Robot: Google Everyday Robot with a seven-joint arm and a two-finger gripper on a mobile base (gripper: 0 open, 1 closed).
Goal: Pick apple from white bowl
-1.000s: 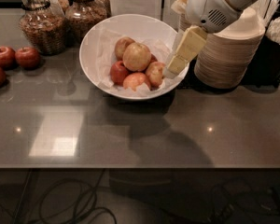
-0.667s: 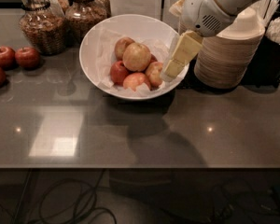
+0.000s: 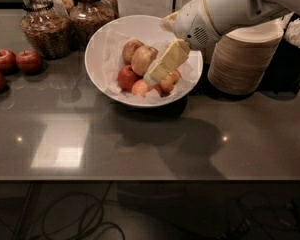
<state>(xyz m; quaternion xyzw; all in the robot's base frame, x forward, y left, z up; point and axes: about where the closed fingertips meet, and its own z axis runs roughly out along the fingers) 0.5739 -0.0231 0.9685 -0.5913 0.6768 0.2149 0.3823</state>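
— Apple (image 3: 141, 60), pale, largest: location?
— Middle of white bowl (image 3: 96, 54), upper centre of frame; right edge partly behind gripper (image 3: 155, 75).
— Claw apart or together?
— Apart. It enters from upper right and covers some smaller apples (image 3: 127, 77). Jars (image 3: 45, 31), upper left, are cut off.

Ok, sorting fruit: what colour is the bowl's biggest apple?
The apple is pale yellow-tan, camera view; gripper over the white bowl.

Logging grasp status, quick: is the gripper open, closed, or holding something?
Gripper: in the white bowl, beside the apple; open.
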